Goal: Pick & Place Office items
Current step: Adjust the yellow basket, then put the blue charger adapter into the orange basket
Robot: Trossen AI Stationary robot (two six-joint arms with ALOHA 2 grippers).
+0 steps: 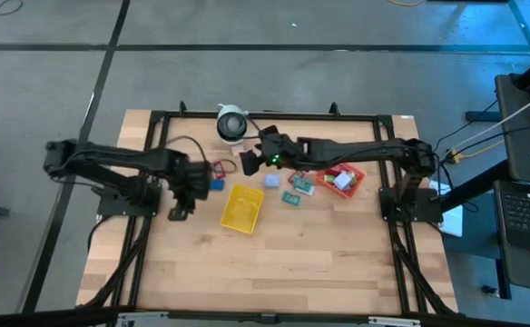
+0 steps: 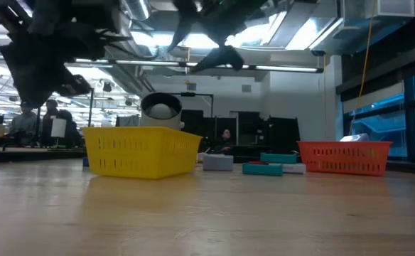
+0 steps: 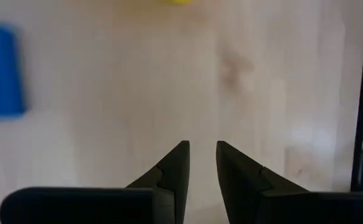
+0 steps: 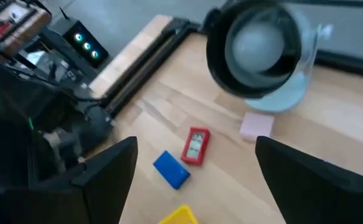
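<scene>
Both arms between picks, nothing in either gripper.

The left gripper (image 3: 200,163) hangs over bare wood, fingers nearly together with a thin gap and nothing between them; the right gripper (image 4: 194,180) is spread wide and tilted, high above the table, with the blue block (image 4: 171,168) and red packet (image 4: 196,145) off to its side. Other office items (image 1: 294,192) lie between the yellow tray (image 1: 240,208) and red-orange tray (image 1: 359,174). Pale wooden table (image 1: 319,263); behind, a workshop with people seated.
</scene>
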